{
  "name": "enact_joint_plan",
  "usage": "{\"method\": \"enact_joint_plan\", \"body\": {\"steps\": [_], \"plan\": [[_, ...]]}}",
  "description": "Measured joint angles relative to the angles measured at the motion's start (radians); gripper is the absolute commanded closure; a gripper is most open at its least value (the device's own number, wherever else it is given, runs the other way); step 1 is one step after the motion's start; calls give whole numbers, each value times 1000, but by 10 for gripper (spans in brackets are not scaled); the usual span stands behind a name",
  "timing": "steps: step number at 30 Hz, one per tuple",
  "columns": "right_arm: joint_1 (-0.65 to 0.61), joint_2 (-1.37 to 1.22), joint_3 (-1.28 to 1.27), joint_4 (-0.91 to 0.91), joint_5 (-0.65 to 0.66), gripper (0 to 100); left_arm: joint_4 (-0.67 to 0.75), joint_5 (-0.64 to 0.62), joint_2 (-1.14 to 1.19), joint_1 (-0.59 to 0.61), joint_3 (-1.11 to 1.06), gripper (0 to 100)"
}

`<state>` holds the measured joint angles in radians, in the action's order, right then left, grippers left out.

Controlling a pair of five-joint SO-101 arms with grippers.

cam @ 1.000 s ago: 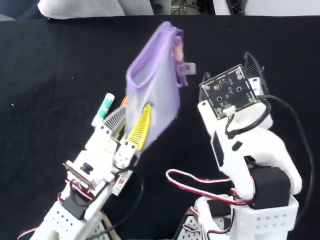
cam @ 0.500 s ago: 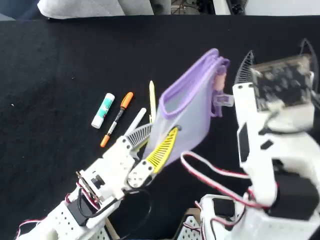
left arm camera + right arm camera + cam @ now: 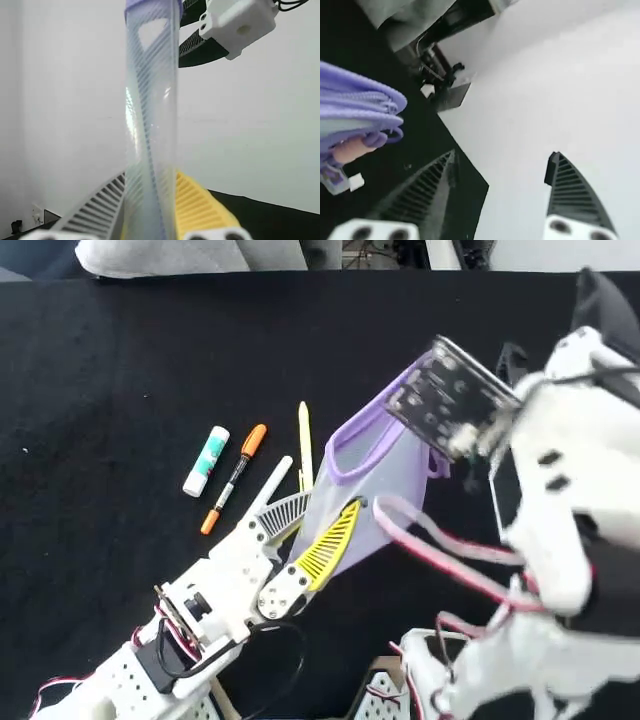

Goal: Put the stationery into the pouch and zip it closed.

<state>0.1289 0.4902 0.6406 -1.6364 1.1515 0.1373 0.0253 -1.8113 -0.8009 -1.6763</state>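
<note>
Translucent lilac zip pouch (image 3: pixel 372 480) is held off the black-covered desk (image 3: pixel 110 350) with its mouth gaping. Its lower edge is pinched in the left claw (image 3: pixel 326 516), between one yellow and one grey ribbed finger.

The stationery is laid out on the desk, outside the pouch:
- white glue stick with teal label (image 3: pixel 206 461)
- orange-capped marker (image 3: pixel 234 477)
- slim white pen (image 3: pixel 271 481)
- yellow pen (image 3: pixel 304 443)

The last two are found just beside the grey finger.

From the left wrist, the pouch wall is seen edge-on, upright between the fingers, with the right arm's white housing (image 3: pixel 237 22) above it.

From the right wrist, the purple zip (image 3: pixel 365 100) and a pinkish pull charm (image 3: pixel 351 149) are seen to one side of the right claw (image 3: pixel 495 200). That claw is spread wide, with nothing gripped.

A white wall is noted behind, and pale cloth (image 3: pixel 160 255) at the desk's far edge.
</note>
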Motion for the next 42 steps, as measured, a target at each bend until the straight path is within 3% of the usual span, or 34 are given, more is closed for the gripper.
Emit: {"method": "enact_joint_plan", "body": {"steps": [7,18,26,29,35,42], "plan": [[-8,-115,207,-97,23,716,0,0,0,0,0,971],[-44,-242,219,-98,48,716,0,0,0,0,0,971],[-166,-152,219,-100,29,717,0,0,0,0,0,971],[-204,-94,221,-100,-126,717,0,0,0,0,0,971],[-199,-25,227,-72,-586,717,-2,0,0,0,0,971],[-180,-44,230,-72,-1059,716,-112,0,2,31,0,971]]}}
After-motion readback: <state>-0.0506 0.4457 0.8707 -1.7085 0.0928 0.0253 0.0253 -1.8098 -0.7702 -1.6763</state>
